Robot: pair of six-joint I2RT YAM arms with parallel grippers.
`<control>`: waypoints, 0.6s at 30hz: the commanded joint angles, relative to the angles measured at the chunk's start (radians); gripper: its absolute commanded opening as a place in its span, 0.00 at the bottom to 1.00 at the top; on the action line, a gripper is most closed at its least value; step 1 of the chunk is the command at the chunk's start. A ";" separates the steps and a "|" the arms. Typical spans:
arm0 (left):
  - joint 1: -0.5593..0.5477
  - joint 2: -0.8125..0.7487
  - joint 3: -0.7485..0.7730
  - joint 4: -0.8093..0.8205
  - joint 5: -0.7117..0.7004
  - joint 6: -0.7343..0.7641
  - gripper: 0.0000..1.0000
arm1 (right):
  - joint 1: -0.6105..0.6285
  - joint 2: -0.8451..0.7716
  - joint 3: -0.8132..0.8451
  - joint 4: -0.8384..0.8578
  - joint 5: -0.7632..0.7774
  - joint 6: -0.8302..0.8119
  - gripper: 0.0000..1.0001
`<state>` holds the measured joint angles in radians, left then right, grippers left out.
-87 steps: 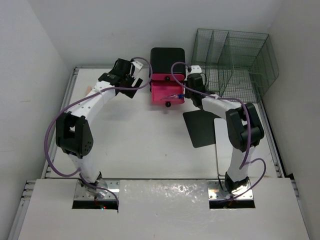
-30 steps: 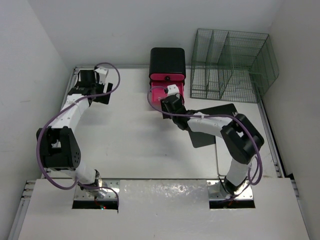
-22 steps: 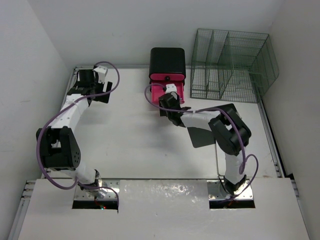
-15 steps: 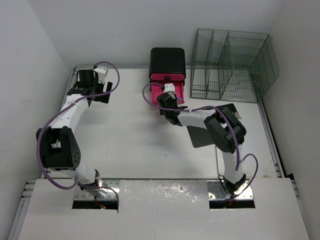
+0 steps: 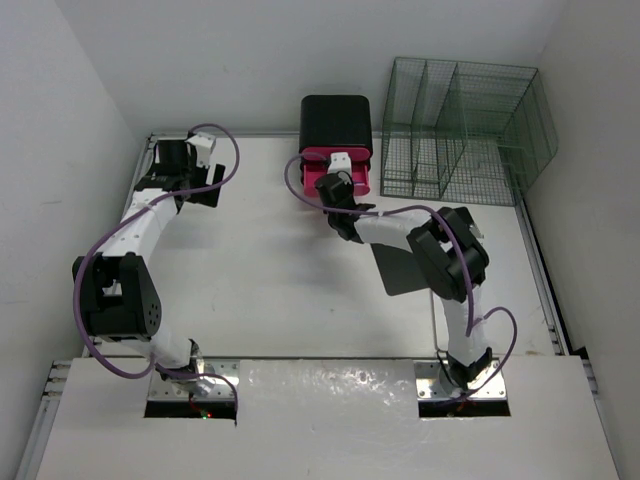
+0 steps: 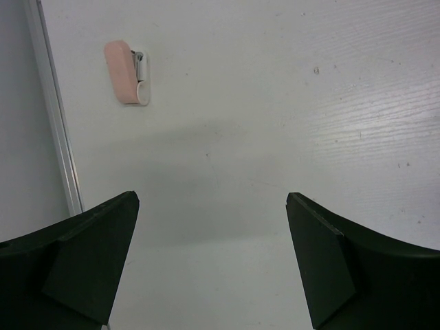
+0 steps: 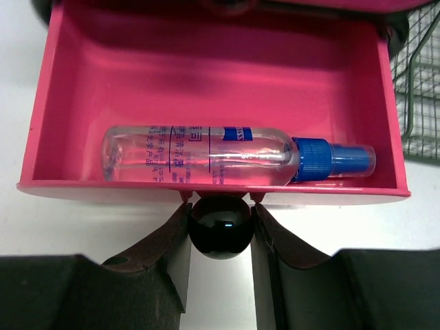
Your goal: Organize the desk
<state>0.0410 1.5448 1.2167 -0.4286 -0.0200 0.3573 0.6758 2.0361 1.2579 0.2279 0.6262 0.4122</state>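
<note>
Right gripper (image 7: pixel 220 206): fingers closed against both sides of the black knob (image 7: pixel 220 237) on the pink drawer (image 7: pixel 206 75). The drawer stands pulled out, with a clear spray bottle (image 7: pixel 199 157), blue-capped, lying sideways inside. Left gripper (image 6: pixel 212 203): jaws wide apart, holding nothing, above the far-left corner of the desk (image 5: pixel 260 280). Desk: large flat white top, thin grey rails along its edges, under both arms. A small pink-and-white item (image 6: pixel 127 72) lies beyond, beside the left rail.

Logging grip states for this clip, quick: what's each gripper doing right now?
Left gripper: open, holding nothing.
Right gripper: closed on the black knob of the pink drawer.
</note>
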 commanded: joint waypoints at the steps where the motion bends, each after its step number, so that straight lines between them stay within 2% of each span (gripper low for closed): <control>1: 0.016 -0.025 0.003 0.048 0.009 -0.009 0.87 | -0.041 0.028 0.130 0.126 0.050 -0.036 0.22; 4: 0.014 -0.019 0.004 0.048 0.005 -0.008 0.87 | -0.064 0.073 0.182 0.134 0.007 -0.039 0.22; 12: 0.014 -0.008 0.010 0.047 -0.006 -0.001 0.87 | -0.091 0.185 0.322 0.166 0.024 -0.082 0.27; 18: 0.014 -0.005 0.010 0.047 -0.006 0.003 0.87 | -0.111 0.229 0.354 0.209 0.013 -0.076 0.28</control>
<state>0.0410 1.5448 1.2160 -0.4282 -0.0246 0.3580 0.5793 2.2642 1.5402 0.3027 0.6056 0.3435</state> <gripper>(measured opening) 0.872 0.337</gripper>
